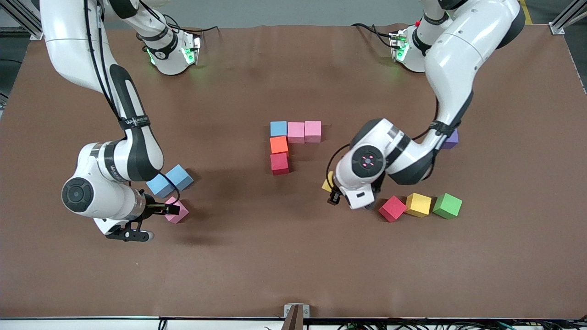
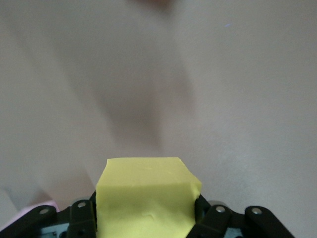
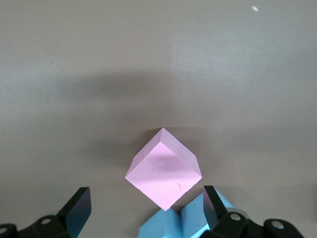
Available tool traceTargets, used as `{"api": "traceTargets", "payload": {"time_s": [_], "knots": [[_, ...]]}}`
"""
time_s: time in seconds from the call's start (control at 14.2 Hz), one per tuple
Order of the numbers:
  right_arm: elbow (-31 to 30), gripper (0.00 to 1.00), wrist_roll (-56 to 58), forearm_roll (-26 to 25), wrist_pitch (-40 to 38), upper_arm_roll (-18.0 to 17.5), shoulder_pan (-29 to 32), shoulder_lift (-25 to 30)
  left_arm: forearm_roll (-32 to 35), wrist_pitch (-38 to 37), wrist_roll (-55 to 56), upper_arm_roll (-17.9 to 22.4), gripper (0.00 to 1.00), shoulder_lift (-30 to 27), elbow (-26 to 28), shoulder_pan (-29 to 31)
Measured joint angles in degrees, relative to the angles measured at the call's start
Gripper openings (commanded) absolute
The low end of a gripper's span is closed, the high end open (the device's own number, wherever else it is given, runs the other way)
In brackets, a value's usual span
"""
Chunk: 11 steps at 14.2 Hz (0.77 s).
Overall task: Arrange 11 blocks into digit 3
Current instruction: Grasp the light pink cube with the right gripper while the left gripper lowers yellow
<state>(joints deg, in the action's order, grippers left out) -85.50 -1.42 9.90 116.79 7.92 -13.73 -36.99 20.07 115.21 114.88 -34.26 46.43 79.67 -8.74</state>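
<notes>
Brown tabletop (image 1: 293, 256): left end effector (image 2: 146, 218) pinches a yellow block (image 2: 144, 198) above it; right end effector (image 3: 146, 210), spread wide, hangs over a loose pink block (image 3: 164, 171); both arms bent low.

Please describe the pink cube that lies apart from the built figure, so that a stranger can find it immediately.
Look toward the right arm's end of the brown table, where the open right gripper hangs low. Two light blue cubes sit there side by side, and the pink cube lies nearer the front camera than them. It is the only pink one there, turned corner-on.
</notes>
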Motion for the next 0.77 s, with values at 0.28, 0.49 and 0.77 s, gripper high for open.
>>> {"api": "traceTargets", "payload": {"time_s": [0.28, 0.49, 0.77], "knots": [[-0.43, 1.00, 20.55, 0.01, -0.02, -0.03, 0.07, -1.32, 2.38, 1.66, 16.59, 0.12, 0.02, 0.61, 0.45, -4.78], [-0.75, 1.00, 31.44, -0.03, -0.02, 0.01, 0.23, -1.48, 3.43, 3.88, 27.24, 0.21, 0.03, 1.75, 0.71, -7.90], [-1.46, 1.00, 37.13, -2.71, 0.04, 0.01, 0.25, -2.04, 5.60, 6.09, 40.84, 0.25, 0.05, 3.27, 2.13, -10.57]]}}
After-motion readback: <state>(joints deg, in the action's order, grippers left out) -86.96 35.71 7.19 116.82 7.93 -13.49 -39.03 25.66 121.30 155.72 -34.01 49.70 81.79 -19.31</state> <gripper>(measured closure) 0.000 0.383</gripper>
